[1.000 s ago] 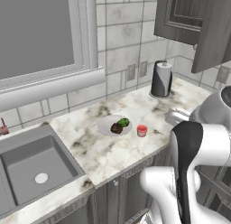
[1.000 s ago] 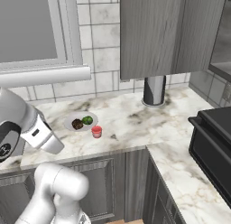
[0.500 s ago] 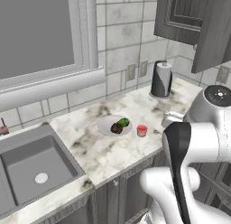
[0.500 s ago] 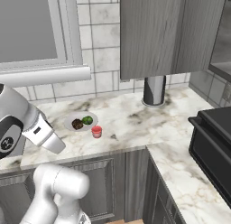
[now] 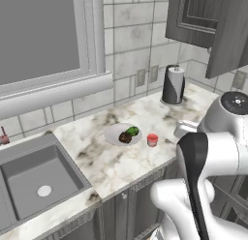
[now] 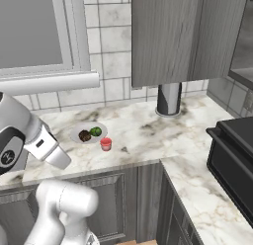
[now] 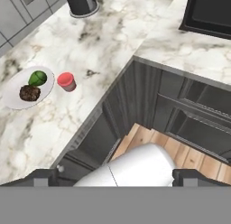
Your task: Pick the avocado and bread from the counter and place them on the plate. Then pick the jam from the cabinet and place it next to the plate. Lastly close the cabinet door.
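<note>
plate load: the small glossy green egg-shaped avocado [image 7: 38,77] and the dark brown rough lump of bread [image 7: 30,92] are both sitting on the plain white round plate [image 7: 12,95], side by side and about touching.
jam: the squat red jar of jam [image 7: 66,81] is standing upright on the white marble-look bench [image 7: 90,51], just beside the plate rim, not on it.
step in hand: by my reading only the door is left; the tall dark grey wood-grain cabinet door [image 5: 232,33] is hanging swung out from the dark grey wall cabinet [image 5: 191,17] above the bench.
claw: the claw [image 7: 115,177] is standing spread wide, its two dark tips well apart at the bottom of the hand view, pinching nothing.
claw vs. task thing: the hand is pointing down past the bench edge at the lower cupboard fronts and wooden floor, so the open door is lying well above it and off to the side; jam and plate are lying up and away on the bench, well apart from the tips.
risk 1: swinging up, the arm could be clipping the door's free edge and knocking it wider instead of shut.
risk 2: a low sweep over the bench could be tipping the jam or nudging the plate.
risk 3: pushing near the hinge may be leaving the door ajar.
bystander: a dark cylinder with a pale top [image 5: 173,84] is standing at the back wall, under the cabinet.
</note>
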### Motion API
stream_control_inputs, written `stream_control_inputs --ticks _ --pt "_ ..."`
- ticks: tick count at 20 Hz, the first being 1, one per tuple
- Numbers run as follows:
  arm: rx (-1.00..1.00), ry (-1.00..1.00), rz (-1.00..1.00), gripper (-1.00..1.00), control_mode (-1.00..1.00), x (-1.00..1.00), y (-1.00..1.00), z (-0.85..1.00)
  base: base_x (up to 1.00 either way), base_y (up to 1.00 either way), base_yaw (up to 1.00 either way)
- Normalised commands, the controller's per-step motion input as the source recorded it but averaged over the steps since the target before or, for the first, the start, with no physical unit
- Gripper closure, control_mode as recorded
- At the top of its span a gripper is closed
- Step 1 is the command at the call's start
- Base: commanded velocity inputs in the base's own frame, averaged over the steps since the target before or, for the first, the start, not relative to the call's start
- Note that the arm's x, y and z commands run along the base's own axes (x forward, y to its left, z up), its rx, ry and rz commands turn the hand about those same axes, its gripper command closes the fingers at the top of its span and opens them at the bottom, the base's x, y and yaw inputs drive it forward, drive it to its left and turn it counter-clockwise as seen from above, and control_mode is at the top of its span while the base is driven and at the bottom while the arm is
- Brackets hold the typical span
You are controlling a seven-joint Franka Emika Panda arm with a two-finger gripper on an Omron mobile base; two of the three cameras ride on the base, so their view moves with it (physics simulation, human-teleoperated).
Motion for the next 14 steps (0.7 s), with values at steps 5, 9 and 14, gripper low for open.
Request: stream_control_inputs --ticks 5,9,14 --pt "0.0 0.0 0.0 -1.0 1.0 -0.03 -0.01 0.0 -0.19 -0.04 0.0" --pt "0.0 0.0 0.0 -1.0 1.0 0.0 0.0 0.0 -0.44 -0.16 0.0" --pt "0.0 0.0 0.0 -1.0 1.0 0.0 0.0 0.0 -0.32 -0.06 -0.05"
